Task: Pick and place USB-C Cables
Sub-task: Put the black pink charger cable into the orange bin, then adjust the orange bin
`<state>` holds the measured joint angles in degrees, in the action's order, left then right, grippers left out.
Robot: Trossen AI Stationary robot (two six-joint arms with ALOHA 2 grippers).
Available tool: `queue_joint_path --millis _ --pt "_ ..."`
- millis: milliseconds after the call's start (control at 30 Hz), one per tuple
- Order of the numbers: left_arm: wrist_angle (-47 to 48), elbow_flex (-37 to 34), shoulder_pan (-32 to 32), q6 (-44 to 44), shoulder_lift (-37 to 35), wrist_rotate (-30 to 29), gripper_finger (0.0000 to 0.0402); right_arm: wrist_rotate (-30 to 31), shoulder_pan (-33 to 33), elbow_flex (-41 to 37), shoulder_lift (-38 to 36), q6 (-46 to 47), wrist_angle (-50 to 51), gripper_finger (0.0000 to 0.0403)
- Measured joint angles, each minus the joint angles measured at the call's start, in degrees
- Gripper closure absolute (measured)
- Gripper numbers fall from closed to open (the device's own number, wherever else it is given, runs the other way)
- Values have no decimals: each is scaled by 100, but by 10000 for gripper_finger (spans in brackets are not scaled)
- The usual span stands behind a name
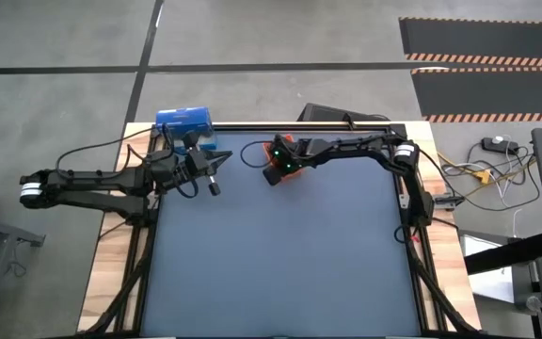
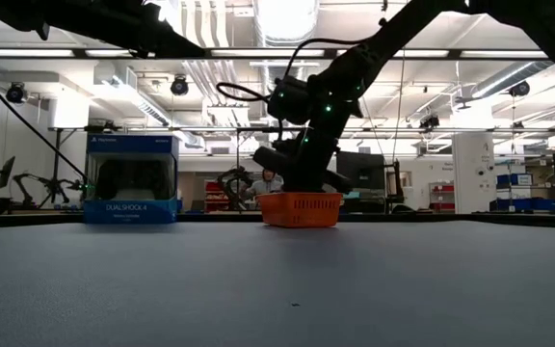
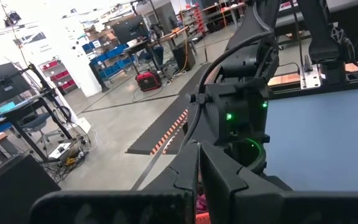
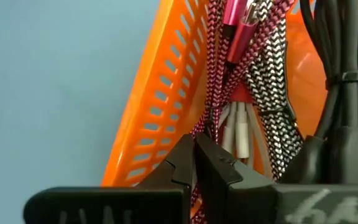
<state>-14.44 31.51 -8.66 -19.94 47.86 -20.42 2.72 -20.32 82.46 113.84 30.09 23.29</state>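
Note:
The small orange tray (image 1: 281, 144) (image 2: 301, 209) stands near the table's far edge, and my right gripper (image 1: 277, 168) (image 2: 303, 185) reaches down into it. In the right wrist view all the cables lie in the tray (image 4: 148, 106): magenta-pink (image 4: 219, 68), silver-grey braided (image 4: 269, 81), white (image 4: 235, 127) and black (image 4: 337, 56). My right gripper (image 4: 195, 149) is shut at the magenta-pink cable. My left gripper (image 1: 216, 177) (image 3: 197, 155) hovers shut, left of the tray and beside the blue box, holding nothing. My right gripper comes from above, pointing down into the tray, and its shut fingers (image 4: 219, 165) meet the magenta-pink cable's strands (image 4: 205, 121) where they run together. The fingers themselves hide the pinch. The cable's upper length lies in the tray among the other cables.
A blue DualShock box (image 1: 183, 121) (image 2: 131, 178) stands at the far left of the mat, close behind my left gripper. The blue-grey mat (image 1: 280, 264) stretches toward the near edge. Long black wires trail from the arms. A person sits far off in the room (image 2: 266, 183).

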Motion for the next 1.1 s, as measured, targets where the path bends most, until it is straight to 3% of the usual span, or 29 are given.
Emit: queue_joint_path --millis 667,900,1100 --pt "14 0 1 0 1 -1 400 24 4 66 -595 -168 120 394" --pt "49 0 0 0 1 -1 400 61 4 66 -1045 -451 641 394" --pt "112 0 0 5 1 -1 400 910 -9 70 -1422 -537 1655 394"
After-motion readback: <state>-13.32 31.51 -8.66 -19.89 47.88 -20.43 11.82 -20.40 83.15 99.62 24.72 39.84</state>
